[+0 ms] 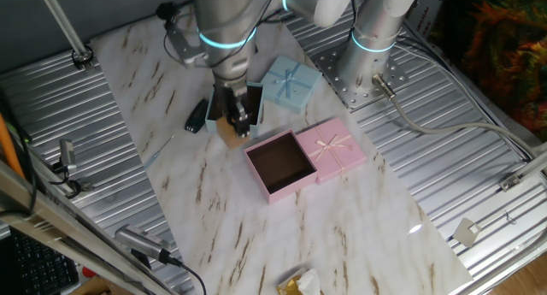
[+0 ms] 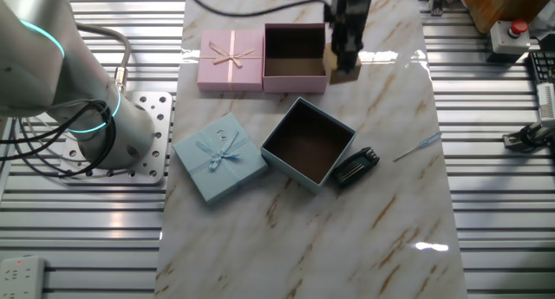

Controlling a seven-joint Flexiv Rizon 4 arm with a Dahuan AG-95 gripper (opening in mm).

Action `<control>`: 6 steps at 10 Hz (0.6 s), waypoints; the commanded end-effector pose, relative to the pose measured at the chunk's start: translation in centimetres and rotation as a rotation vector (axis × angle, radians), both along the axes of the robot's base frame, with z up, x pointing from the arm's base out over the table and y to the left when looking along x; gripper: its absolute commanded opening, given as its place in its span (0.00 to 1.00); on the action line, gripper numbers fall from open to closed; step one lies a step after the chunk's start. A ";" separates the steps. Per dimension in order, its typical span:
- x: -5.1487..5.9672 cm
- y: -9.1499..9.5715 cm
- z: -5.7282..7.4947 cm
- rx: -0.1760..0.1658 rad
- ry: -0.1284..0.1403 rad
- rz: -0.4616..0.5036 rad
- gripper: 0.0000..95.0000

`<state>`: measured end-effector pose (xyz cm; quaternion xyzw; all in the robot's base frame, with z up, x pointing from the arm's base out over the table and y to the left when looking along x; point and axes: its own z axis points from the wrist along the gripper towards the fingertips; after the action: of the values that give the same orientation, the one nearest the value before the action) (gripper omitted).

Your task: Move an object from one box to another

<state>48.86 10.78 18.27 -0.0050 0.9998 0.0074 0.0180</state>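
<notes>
My gripper point(image 1: 236, 124) is shut on the small tan block point(image 1: 229, 134) and holds it above the marble board. In the other fixed view the gripper point(image 2: 344, 56) and the block point(image 2: 343, 69) hang just beside the right edge of the open pink box point(image 2: 295, 85). The pink box point(image 1: 283, 191) has a dark brown interior with nothing in it. The light-blue box point(image 2: 290, 171) stands open with a dark interior that holds nothing. In one fixed view it is mostly hidden behind the gripper.
The pink lid with a bow point(image 2: 231, 61) lies against the pink box. The light-blue lid with a bow point(image 2: 219, 158) lies against the blue box. A black object point(image 2: 355, 166) lies beside the blue box. A yellowish wrapper point(image 1: 299, 284) sits at the board's near edge. The arm's base point(image 2: 95, 130) stands beside the board.
</notes>
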 end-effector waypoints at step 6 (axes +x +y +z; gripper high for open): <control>2.5 3.7 0.5 0.008 -0.008 -0.082 0.00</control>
<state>51.51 14.69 18.63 0.0372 0.9990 0.0103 0.0208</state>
